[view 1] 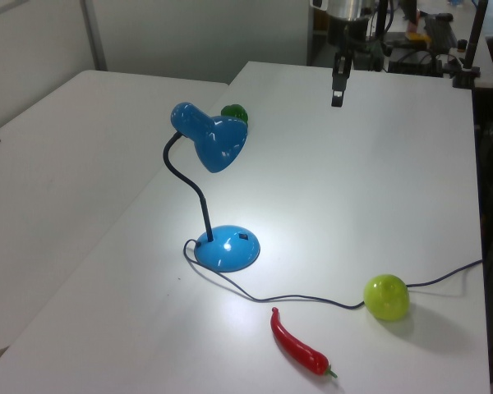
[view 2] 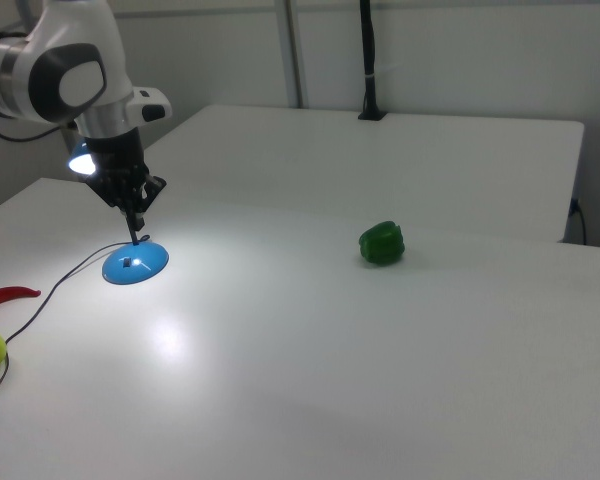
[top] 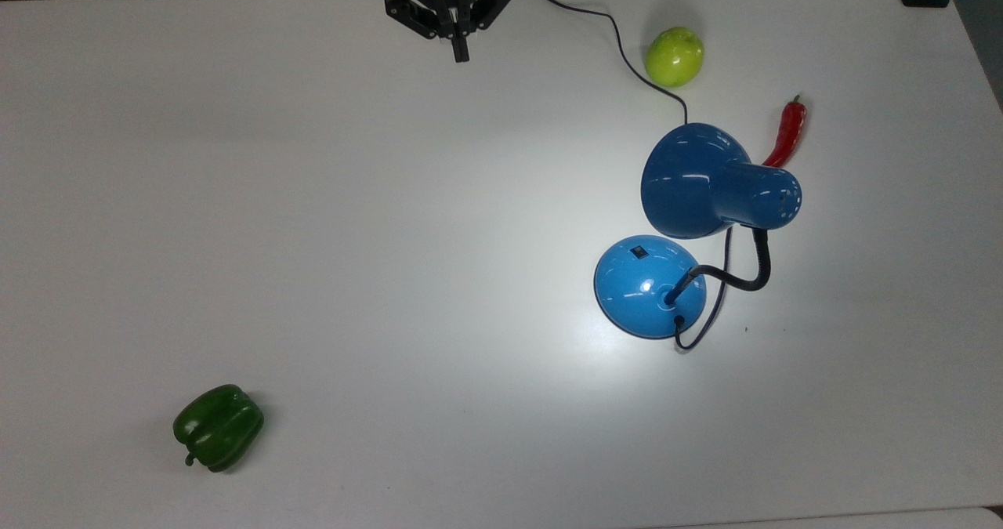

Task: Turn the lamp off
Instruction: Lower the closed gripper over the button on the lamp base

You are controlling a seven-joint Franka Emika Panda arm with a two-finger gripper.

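The arm reaches in from the top view's upper edge, wrist turned straight down. Its gripper [top: 460,52] hangs above the table [top: 313,239] with the black fingers [view 1: 337,86] pressed together into one narrow tip, nothing between them. In the right view the white forearm stands above, gripper [view 2: 137,232] pointing downward.

No readable text, labels or numbers.
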